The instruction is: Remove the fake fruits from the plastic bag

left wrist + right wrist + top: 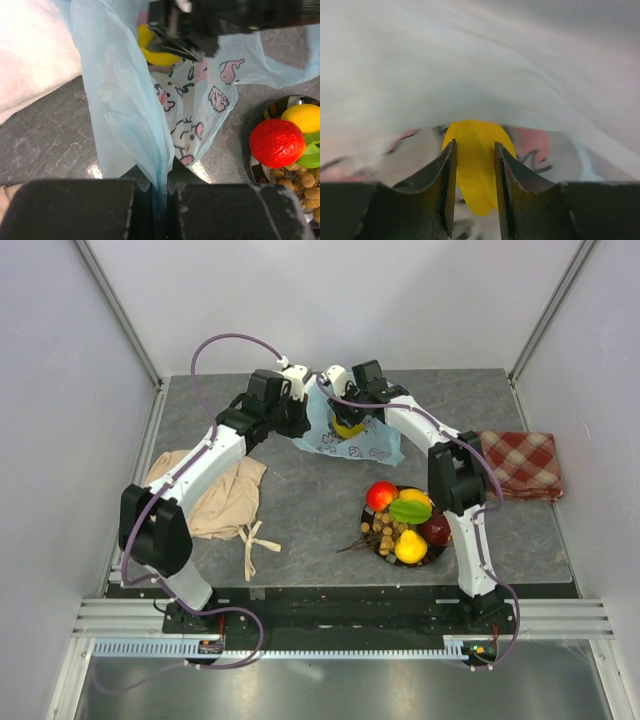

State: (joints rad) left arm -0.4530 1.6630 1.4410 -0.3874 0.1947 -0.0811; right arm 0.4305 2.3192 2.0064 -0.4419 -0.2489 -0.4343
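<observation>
The left gripper (162,192) has its fingers closed tight on a fold of the plastic bag (125,100), holding that edge raised above the grey surface (300,510) at the far middle. The right gripper (475,145) is inside the bag, fingers clamped on either side of a yellow fruit (476,170). The other fake fruits (398,512) lie on a dark plate (274,104) beside the right arm.
</observation>
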